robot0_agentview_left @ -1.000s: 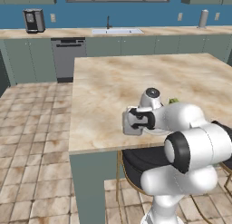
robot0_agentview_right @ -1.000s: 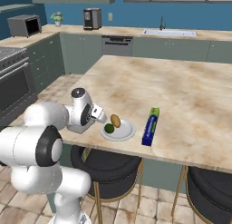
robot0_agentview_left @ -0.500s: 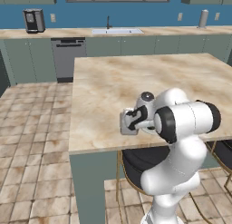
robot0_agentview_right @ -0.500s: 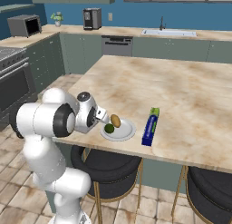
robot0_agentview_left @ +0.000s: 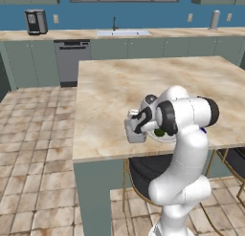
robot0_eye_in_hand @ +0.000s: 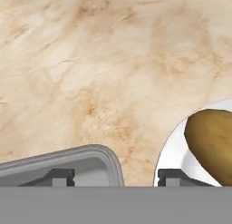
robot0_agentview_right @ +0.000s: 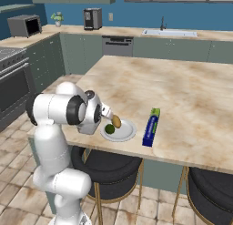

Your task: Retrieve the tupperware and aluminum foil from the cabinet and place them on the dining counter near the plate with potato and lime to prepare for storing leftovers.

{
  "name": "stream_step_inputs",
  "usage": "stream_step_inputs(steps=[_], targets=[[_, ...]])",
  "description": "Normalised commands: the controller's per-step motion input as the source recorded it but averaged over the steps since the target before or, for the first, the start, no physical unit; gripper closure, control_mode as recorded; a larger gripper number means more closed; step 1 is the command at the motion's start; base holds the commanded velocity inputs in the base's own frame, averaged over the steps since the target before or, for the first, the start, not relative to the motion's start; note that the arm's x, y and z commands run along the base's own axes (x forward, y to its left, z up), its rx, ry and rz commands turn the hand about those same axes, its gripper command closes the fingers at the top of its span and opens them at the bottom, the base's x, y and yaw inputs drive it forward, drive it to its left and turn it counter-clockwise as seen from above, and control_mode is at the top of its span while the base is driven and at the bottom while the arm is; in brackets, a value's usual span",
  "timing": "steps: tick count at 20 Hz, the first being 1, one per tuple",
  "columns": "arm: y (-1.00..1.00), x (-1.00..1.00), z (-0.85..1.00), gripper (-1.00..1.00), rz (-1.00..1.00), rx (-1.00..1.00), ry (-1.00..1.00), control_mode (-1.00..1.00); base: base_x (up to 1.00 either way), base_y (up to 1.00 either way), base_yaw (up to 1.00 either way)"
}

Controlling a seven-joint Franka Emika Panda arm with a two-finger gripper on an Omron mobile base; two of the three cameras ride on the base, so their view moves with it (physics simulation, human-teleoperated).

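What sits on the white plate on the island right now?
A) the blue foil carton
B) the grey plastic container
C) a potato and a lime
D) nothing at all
C: in the right base view the plate holds a brown potato and a green lime, while the blue foil carton lies beside it on the marble.
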Motion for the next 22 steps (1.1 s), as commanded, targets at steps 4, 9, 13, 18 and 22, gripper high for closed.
stream_step_inputs(steps=[4, 9, 13, 18, 22], targets=[[0.0, -0.17, 0.68, -1.0, -0.06, 0.0, -0.17, -1.0, 0.0, 0.0, 0.0], [0.0, -0.69, 1.0, -1.0, -0.04, 0.0, -0.1, -1.0, 0.0, 0.0, 0.0], [0.0, -0.84, 1.0, -1.0, -0.01, 0.0, -0.03, -1.0, 0.0, 0.0, 0.0], [0.0, -0.72, 1.0, -1.0, 0.0, 0.0, 0.0, -1.0, 0.0, 0.0, 0.0], [-0.07, -0.8, 1.0, -1.0, 0.0, 0.0, 0.0, -1.0, 0.0, 0.0, 0.0]])
